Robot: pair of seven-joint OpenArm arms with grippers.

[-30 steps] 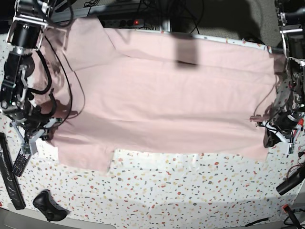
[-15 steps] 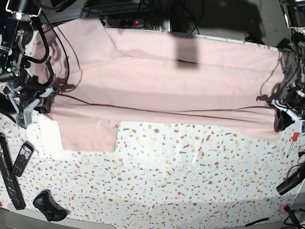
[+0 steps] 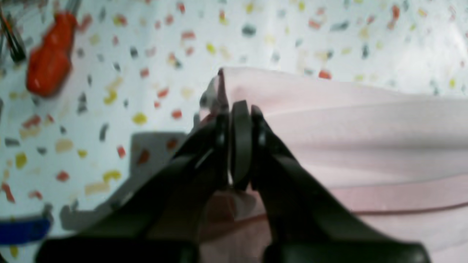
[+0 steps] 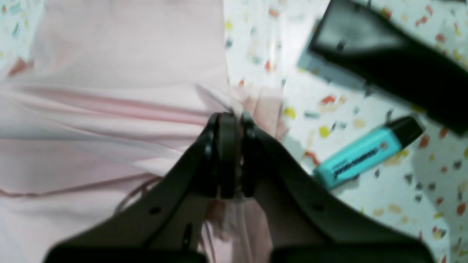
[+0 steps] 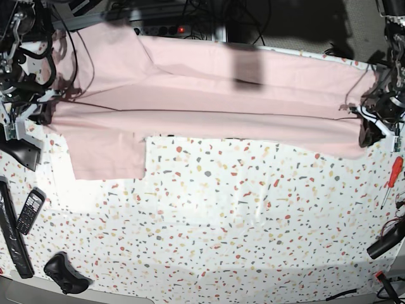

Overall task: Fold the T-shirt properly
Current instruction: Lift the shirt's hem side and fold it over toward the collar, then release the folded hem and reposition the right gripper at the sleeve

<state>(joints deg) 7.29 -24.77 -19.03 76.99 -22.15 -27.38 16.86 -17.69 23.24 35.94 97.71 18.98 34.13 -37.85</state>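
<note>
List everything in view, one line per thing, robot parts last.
Pale pink cotton T-shirt: one, pink, spread across the table's far half.
Speckled terrazzo table: one, white with coloured flecks.
Turquoise highlighter pen: one, right wrist view, beside the shirt.
Red-handled screwdriver: one, right edge.
Black keypad phone: one, left edge.
Black game controller: one, near-left corner.
Left gripper: black, shut on the shirt's edge.
Right gripper: black, shut on the shirt's edge.

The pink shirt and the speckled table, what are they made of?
The shirt looks like soft, matte woven or knit cloth, probably cotton: it creases and drapes in long folds. The table looks hard and smooth, perhaps a terrazzo-print laminate: it gives faint glare under coloured flecks.
</note>
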